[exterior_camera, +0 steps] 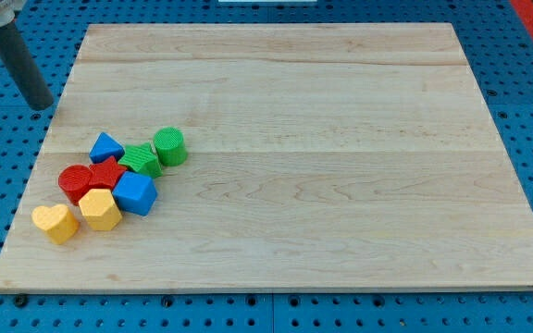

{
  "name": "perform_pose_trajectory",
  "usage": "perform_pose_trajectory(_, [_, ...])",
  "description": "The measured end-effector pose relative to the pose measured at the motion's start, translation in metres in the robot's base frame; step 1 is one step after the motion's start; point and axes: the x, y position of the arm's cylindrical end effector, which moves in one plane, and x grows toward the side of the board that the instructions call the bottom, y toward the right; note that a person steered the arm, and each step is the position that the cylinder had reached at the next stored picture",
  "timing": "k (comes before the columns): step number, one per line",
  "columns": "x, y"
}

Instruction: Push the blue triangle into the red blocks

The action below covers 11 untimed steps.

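The blue triangle (106, 148) lies at the board's left, touching the red star (108, 173) just below it. The red round block (75, 180) sits left of the star, touching it. My rod comes down from the view's top left; my tip (41, 104) stands off the board's left edge, up and to the left of the blue triangle, apart from all blocks.
A green star (141, 159) and a green cylinder (169, 146) lie right of the triangle. A blue cube (136, 193), a yellow hexagon (100, 210) and a yellow heart (55, 223) sit below the red blocks. The wooden board (340, 166) rests on a blue pegboard.
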Motion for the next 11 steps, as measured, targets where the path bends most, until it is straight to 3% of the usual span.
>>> perform_pose_trajectory(2, [0.116, 0.004])
perform_pose_trajectory(4, [0.135, 0.042])
perform_pose_trajectory(6, [0.134, 0.111])
perform_pose_trajectory(7, [0.099, 0.073])
perform_pose_trajectory(9, [0.049, 0.116])
perform_pose_trajectory(11, [0.084, 0.128])
